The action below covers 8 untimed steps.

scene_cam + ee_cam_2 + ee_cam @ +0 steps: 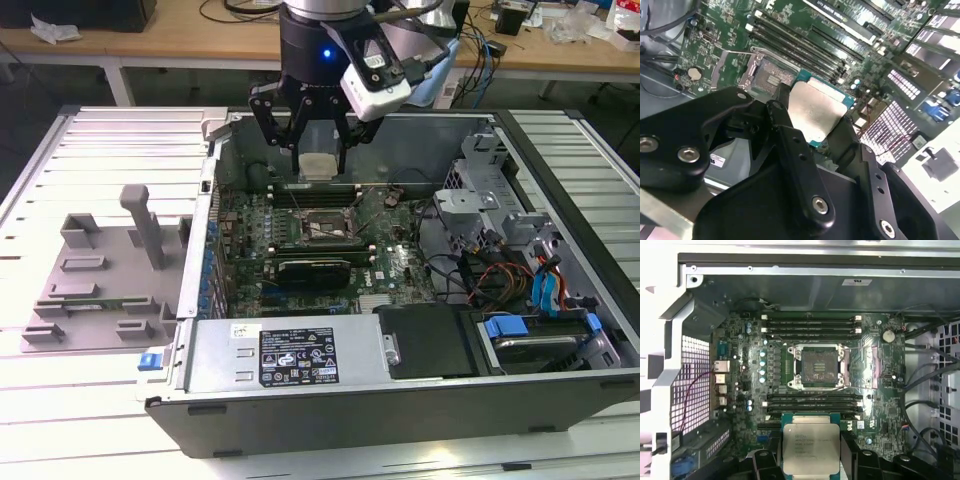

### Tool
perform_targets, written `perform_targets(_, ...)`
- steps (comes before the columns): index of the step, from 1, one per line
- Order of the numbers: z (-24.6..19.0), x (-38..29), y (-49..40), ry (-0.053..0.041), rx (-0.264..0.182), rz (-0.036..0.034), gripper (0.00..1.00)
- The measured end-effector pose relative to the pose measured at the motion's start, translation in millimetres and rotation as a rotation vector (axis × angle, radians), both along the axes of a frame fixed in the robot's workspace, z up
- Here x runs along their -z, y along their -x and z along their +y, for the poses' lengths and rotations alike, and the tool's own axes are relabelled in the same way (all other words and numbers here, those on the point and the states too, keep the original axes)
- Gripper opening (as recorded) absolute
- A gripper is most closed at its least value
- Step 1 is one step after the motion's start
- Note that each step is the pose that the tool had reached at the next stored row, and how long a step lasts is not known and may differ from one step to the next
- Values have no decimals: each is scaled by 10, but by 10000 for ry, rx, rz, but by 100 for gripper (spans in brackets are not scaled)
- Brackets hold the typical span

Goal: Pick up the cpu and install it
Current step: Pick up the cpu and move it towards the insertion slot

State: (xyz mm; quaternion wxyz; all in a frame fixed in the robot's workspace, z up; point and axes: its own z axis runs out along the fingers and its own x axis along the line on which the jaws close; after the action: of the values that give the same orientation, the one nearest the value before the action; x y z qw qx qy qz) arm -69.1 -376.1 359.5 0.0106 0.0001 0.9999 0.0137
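Places are taken from the socket (322, 228), a dark square recess in a bright metal frame with nothing seated in it.

- Well to the exterior view's left of the socket: a matt grey plastic tray (100, 270) with moulded ribs and one upright post. It sits on the ribbed white metal worktop (90, 140).
- Around the socket: an open case (400, 390) of grey sheet steel, with a green board (400, 265) on its floor.
- Above the socket, not touching it: a black jointed pincer (318, 150), closed on two opposite edges of the cpu (318, 165) and holding it in the air.
- First wrist view: the cpu (811, 449) is a flat square with a dull silvery lid and a teal rim. Long black memory slots (812, 402) lie between it and the socket (819, 367).
- To the exterior view's right of the socket: a perforated steel drive cage (480, 190) and glossy blue cables (545, 290).
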Motion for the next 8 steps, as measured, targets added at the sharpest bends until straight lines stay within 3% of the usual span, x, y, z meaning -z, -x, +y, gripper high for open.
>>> perform_targets(4,139,74,0,0,0,0,55)
perform_targets(8,191,170,-4,-1,1,0,55)
